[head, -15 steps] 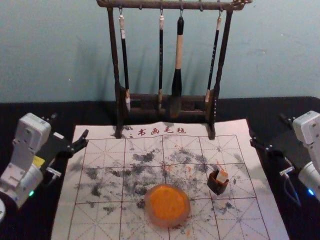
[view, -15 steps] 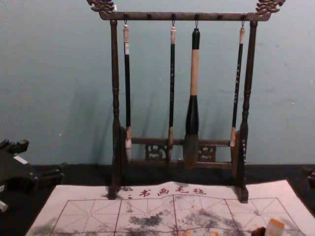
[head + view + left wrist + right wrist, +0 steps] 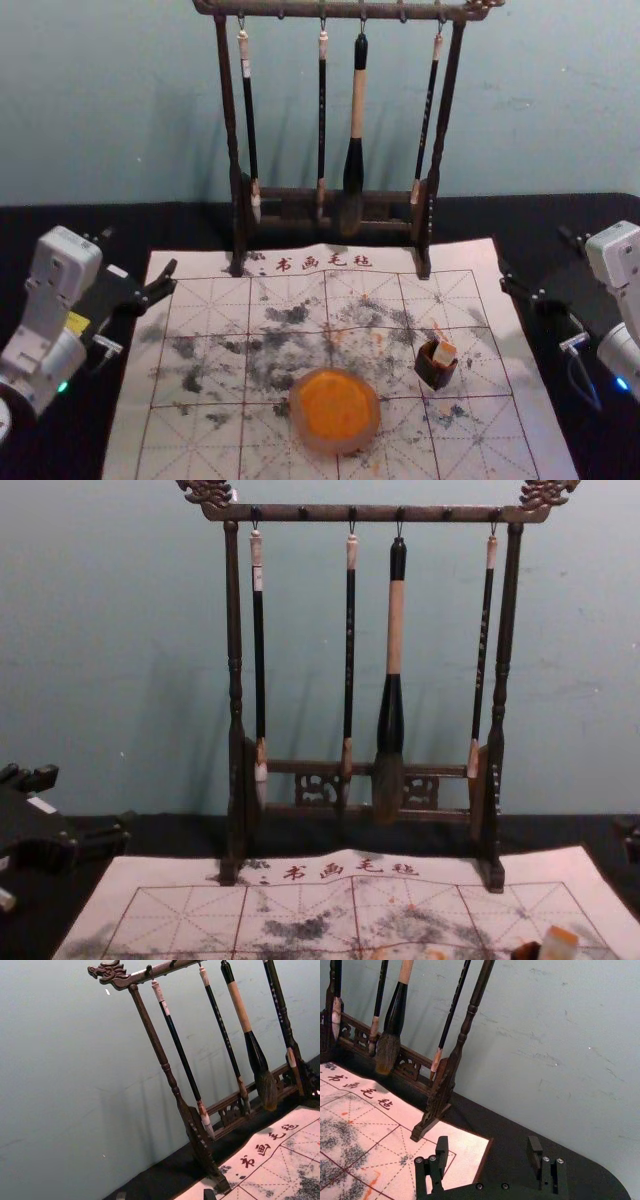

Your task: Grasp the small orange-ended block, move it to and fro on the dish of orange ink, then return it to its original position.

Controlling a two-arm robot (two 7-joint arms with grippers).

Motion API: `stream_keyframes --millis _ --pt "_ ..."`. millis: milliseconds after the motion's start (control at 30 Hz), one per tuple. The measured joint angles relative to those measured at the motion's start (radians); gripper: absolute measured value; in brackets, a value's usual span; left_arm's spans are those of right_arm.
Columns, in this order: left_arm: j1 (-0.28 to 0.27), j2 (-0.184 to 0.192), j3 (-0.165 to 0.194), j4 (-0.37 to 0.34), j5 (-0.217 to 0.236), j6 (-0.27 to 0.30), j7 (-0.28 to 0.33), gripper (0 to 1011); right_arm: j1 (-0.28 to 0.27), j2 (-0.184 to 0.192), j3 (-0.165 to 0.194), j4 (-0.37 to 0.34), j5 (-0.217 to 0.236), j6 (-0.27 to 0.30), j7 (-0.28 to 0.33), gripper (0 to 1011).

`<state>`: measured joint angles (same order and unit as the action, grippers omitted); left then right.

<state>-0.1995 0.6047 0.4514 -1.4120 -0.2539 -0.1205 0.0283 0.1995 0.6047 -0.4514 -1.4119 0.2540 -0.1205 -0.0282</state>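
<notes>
Dish of orange ink (image 3: 335, 444): lower centre; pressing hard could slide it.
Small orange-ended block (image 3: 445, 353): lower right, in or against the dark holder (image 3: 433, 374); a low grasp could catch both.
Right gripper (image 3: 486, 1144): head view's right edge, jaws wide; a slanted approach could tip the holder.
Left gripper (image 3: 140, 250): left edge, jaws wide, idle.
Brush rack (image 3: 237, 130): upper centre; overreaching could knock it.

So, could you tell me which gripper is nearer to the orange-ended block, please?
Right. The right gripper is beyond the block, to its right; the left gripper is farther off, by the mat's far left corner.
</notes>
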Motion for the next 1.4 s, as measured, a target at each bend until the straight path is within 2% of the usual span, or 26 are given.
stream_keyframes --millis 1233,1400 --pt "0.0 0.0 0.0 0.0 0.0 0.0 0.0 1001 0.0 0.0 0.0 0.0 0.0 0.0 0.0 1002" --pt "0.0 0.0 0.0 0.0 0.0 0.0 0.0 1001 -0.007 -0.001 0.013 -0.015 -0.003 -0.001 0.007 1002"
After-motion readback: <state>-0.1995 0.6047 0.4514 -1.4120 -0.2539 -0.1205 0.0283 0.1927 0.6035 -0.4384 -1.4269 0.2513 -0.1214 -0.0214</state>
